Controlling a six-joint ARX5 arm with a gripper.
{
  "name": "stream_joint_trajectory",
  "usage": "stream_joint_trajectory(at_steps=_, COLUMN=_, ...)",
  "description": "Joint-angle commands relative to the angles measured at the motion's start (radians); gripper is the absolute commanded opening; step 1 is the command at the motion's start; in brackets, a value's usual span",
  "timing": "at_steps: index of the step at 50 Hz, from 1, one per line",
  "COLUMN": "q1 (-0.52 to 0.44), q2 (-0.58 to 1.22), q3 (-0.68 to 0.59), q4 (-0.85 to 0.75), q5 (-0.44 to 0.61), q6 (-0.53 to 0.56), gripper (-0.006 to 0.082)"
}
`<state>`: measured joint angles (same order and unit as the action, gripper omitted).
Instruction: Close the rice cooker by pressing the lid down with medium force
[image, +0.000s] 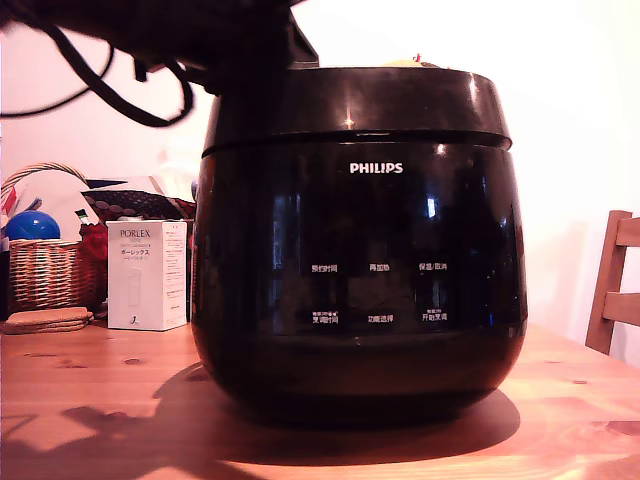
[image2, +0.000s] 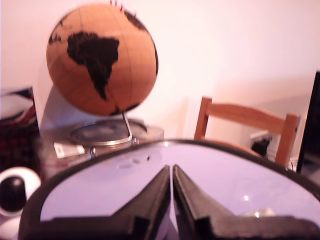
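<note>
The exterior camera is sitting low at table (image: 90, 400) height, close in, facing the front of the rice cooker (image: 360, 250), which is filling most of its view. My wrist camera is looking forward along my gripper (image2: 172, 172) across the glossy lid (image2: 220, 175) toward a globe (image2: 102, 57). Both are sharing the lid and a wooden chair (image: 615, 285).
</note>
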<state>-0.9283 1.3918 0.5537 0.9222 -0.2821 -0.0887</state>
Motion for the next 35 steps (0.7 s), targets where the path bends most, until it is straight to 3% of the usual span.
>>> stream_joint_trajectory(at_steps=1, q1=0.003, q2=0.092, q3=-0.069, q4=-0.057, q5=0.005, q6=-0.008, gripper=-0.0019)
stream_joint_trajectory(at_steps=35, q1=0.002, q2=0.257, q3=-0.069, q4=-0.026, q5=0.064, q6=-0.031, gripper=-0.0019)
